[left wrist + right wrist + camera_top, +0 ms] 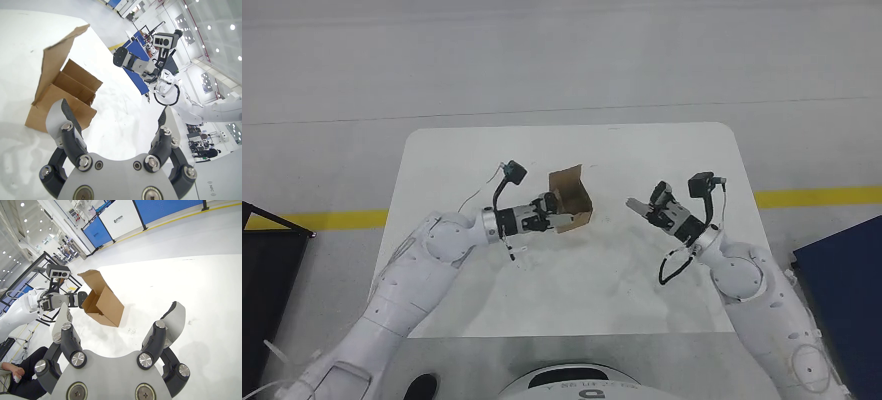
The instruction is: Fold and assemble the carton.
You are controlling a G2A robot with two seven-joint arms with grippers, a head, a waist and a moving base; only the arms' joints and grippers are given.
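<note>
The left hand [114,106] is spread apart, one finger at the open end of the brown carton [71,85], which rests tilted near the middle of the tabletop [642,290], one flap raised. The right hand [120,306], also spread apart, hangs well apart from it.

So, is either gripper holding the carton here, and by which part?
Neither grips it. The left gripper is open, one finger at the open end of the carton; the right gripper is open, well apart.

Before me lies a white rounded-corner table [662,160] on a pale grey floor [562,60] crossed by a yellow stripe [822,196]. A black metal frame [262,225] stands to my left, a dark blue panel [842,270] to my right.
</note>
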